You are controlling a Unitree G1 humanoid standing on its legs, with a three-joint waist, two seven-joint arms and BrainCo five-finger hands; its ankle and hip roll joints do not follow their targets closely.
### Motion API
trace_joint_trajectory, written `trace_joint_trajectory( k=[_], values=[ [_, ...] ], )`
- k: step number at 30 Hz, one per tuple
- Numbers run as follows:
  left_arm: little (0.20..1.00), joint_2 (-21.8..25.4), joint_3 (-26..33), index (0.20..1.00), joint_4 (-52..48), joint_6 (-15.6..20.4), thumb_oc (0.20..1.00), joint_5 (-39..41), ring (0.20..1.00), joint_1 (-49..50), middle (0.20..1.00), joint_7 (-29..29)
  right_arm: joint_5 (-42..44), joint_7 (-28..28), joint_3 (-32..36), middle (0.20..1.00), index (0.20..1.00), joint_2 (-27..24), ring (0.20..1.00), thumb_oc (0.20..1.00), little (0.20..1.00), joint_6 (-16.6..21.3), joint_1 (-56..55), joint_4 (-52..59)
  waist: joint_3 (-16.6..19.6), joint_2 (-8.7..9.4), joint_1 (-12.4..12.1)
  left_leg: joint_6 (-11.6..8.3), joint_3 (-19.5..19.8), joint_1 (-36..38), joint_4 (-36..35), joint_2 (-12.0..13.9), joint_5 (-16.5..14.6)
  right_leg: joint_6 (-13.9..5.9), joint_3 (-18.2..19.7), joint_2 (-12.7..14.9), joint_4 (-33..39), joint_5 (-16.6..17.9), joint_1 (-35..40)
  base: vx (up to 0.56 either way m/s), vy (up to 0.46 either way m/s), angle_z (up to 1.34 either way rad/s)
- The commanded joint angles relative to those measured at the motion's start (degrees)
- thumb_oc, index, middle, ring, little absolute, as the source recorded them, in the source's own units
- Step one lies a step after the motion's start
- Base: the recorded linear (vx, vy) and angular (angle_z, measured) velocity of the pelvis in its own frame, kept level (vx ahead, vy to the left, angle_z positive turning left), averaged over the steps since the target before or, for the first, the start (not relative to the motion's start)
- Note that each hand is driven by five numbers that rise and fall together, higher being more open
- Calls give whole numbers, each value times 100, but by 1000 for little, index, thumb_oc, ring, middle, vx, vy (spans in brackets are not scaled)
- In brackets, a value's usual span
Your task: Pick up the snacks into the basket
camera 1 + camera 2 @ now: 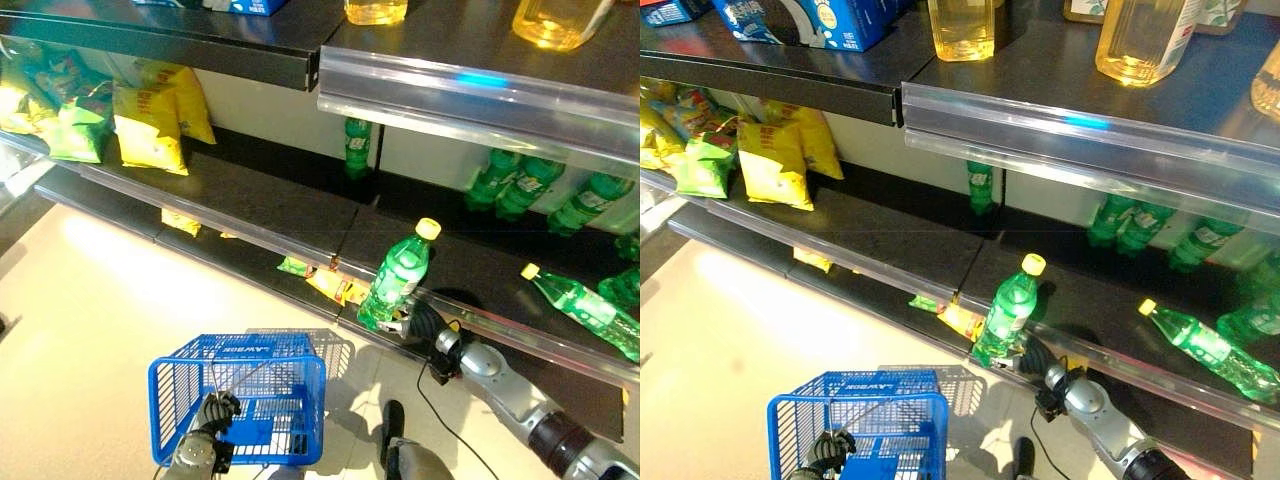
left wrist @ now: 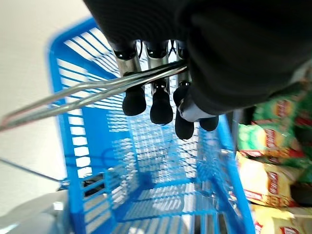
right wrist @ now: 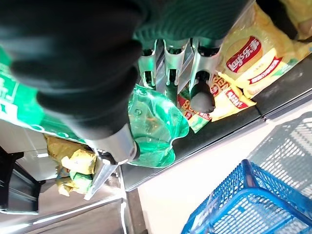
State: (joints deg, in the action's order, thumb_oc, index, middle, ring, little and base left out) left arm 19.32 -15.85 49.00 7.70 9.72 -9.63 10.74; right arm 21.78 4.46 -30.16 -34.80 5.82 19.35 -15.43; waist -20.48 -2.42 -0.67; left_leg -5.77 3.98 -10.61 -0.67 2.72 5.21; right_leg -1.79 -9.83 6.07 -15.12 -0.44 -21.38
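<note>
A blue wire basket (image 1: 170,400) hangs low over the floor, and my left hand (image 1: 215,412) is shut on its metal handle (image 2: 73,95); the fingers (image 2: 161,105) curl over the wire. At the front edge of the middle shelf my right hand (image 1: 420,322) grips the base of an upright green bottle (image 1: 397,275) with a yellow cap. In the right wrist view the fingers (image 3: 201,95) and thumb close round the bottle (image 3: 156,126). Yellow snack bags (image 1: 150,125) stand at the left of the middle shelf. Small snack packets (image 1: 330,285) lie on the bottom shelf, just left of the bottle.
Green snack bags (image 1: 70,120) sit at the far left. More green bottles lie (image 1: 585,305) and stand (image 1: 357,145) on the middle shelf. Yellow oil bottles (image 1: 375,10) stand on the top shelf behind a clear rail (image 1: 470,95). Pale floor (image 1: 90,300) lies before the shelves.
</note>
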Motion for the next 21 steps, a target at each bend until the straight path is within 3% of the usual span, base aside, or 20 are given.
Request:
trace_joint_trajectory(
  k=[1, 21],
  values=[
    [200, 465, -72, 200, -360, 232, 200, -22, 200, -58, 200, 163, -160, 68, -127, 200, 200, 149, 200, 200, 200, 514, 206, 980, 315, 311, 98, -37, -43, -164, 111, -89, -124, -745, 393, 371, 544, 94, 421, 0, 8, -3],
    [200, 702, -939, 200, -1480, 77, 200, 125, 200, -2486, 200, 492, -835, 145, -845, 200, 200, 612, 200, 200, 200, 181, 721, 236, 137, 547, 183, -43, -50, -247, 48, -15, -60, -763, 408, 357, 472, 150, 220, 0, 0, 0]
  ],
)
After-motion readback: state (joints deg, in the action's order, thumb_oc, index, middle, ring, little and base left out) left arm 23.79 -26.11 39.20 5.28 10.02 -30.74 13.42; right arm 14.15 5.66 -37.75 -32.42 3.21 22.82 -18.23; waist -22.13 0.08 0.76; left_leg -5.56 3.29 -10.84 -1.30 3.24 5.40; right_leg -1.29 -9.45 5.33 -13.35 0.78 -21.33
